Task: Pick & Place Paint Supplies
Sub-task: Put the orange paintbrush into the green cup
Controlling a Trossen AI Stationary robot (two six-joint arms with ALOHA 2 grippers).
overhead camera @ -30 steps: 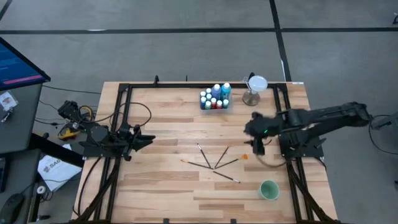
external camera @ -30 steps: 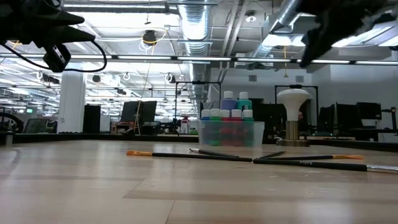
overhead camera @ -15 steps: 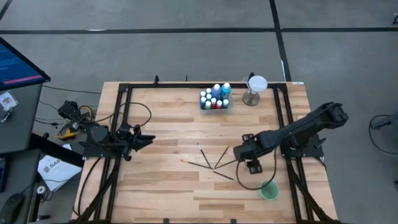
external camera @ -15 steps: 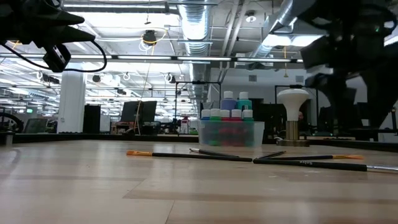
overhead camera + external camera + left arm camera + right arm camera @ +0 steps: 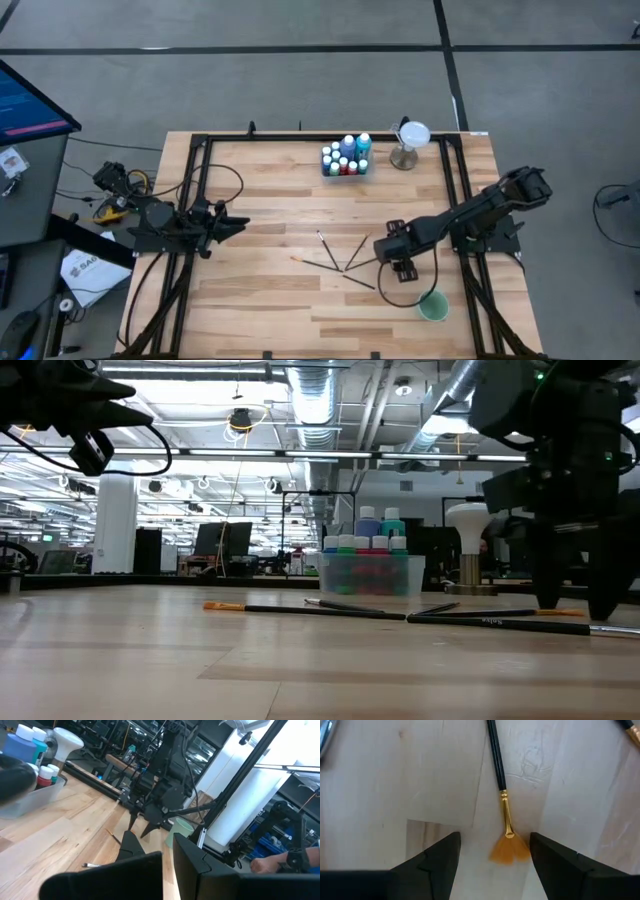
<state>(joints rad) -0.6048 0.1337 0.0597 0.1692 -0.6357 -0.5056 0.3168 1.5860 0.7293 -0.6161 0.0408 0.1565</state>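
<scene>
Since a second ago the right arm has swung in from the table's 3 o'clock edge and dropped low, so the right gripper (image 5: pixel 397 251) now hangs just above the wood, a little toward 4 o'clock from the table's centre; nothing else on the table has shifted. Its fingers (image 5: pixel 437 857) are spread wide and hold nothing, and between them lies the orange fan brush (image 5: pixel 506 836), its bristle end nearest the gripper and its dark handle running away from it, flat on the table (image 5: pixel 270 300). In the low view the two dark fingers reach almost down to the table, straddling that brush's tip. Just toward 9 o'clock from the gripper the other paintbrushes (image 5: pixel 345 265) lie scattered and crossing one another near the table's centre. The round green cup (image 5: pixel 432 305) sits toward 5 o'clock, near the gripper but apart from it. The left gripper (image 5: pixel 238 222) waits at 9 o'clock, raised, its fingers pressed together on nothing. Farthest off, at 12 o'clock, the white-capped paint bottles (image 5: pixel 345 155) stand packed upright in a clear tub (image 5: pixel 372 575), with the white-topped stand (image 5: pixel 410 140) just beside it toward 1 o'clock.
</scene>
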